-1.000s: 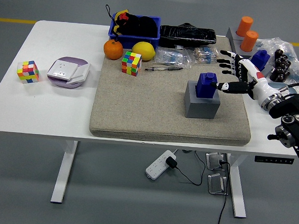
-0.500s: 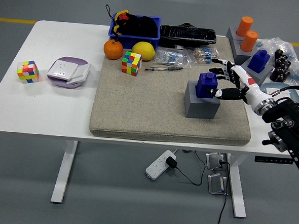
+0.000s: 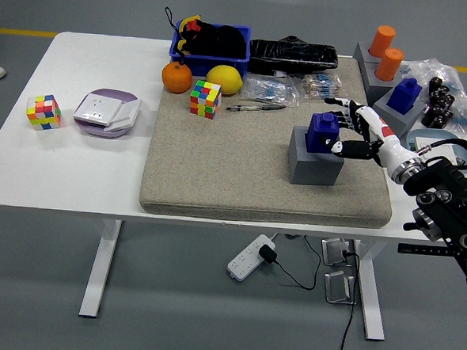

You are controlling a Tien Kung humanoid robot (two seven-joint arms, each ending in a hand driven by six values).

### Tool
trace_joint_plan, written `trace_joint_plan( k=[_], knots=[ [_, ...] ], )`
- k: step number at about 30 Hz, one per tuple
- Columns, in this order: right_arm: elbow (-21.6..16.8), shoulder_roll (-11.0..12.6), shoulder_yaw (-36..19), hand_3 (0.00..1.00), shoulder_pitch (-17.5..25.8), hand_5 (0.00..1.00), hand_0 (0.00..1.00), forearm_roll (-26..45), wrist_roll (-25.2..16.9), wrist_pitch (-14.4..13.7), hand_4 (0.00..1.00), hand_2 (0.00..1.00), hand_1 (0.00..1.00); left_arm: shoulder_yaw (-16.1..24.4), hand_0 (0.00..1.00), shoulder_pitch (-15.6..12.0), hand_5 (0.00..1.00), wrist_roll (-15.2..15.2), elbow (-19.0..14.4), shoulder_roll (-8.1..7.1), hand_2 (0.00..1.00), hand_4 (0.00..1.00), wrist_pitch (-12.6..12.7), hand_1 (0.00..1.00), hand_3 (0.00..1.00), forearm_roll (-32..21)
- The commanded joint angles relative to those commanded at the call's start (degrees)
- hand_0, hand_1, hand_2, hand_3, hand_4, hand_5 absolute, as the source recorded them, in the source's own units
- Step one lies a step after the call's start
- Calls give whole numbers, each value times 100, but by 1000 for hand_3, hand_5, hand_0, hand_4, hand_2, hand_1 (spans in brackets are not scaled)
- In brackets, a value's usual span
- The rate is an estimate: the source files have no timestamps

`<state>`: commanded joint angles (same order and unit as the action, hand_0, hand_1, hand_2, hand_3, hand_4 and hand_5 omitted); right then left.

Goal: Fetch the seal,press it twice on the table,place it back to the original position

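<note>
One white table [image 3: 83,174] carries everything, w/ a beige mat [image 3: 242,167] over its middle, prob. there as a soft pad for the pressing. On the mat's right part sits a grey block [image 3: 313,166], which looks like the seal's holder. The blue seal [image 3: 322,131] stands upright in its top, so it is at its home spot and easy to take from the side. The right hand [image 3: 355,131] comes in from the right at seal height; fingers spread around the seal's right side, thumb low at its base, not closed on it as far as I can tell. Approach for the fetch, I'd say; lift not begun. Left arm isn't in view. A second blue seal [image 3: 406,93] stands further back-right, apart from the hand.
</note>
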<state>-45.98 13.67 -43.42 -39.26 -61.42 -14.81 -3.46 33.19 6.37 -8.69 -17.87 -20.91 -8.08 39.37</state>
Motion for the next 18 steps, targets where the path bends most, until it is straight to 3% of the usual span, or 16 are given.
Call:
trace_joint_plan(
  k=[13, 14, 18],
  knots=[
    [-13, -9, 128, 779, -6, 2, 751, 41, -10, -65, 721, 683, 710, -11, 819, 4, 267, 2, -3, 8, 766, 778, -10, 801, 817, -11],
    [-14, -8, 141, 685, -8, 2, 684, 52, -15, -94, 617, 567, 592, -12, 819, 7, 267, 4, -1, 8, 766, 778, -7, 801, 817, -13],
    [-8, -12, 180, 685, -11, 2, 684, 124, -48, -202, 617, 567, 592, -6, 819, 10, 267, 5, -5, 5, 766, 778, -6, 801, 817, -8]
  ],
)
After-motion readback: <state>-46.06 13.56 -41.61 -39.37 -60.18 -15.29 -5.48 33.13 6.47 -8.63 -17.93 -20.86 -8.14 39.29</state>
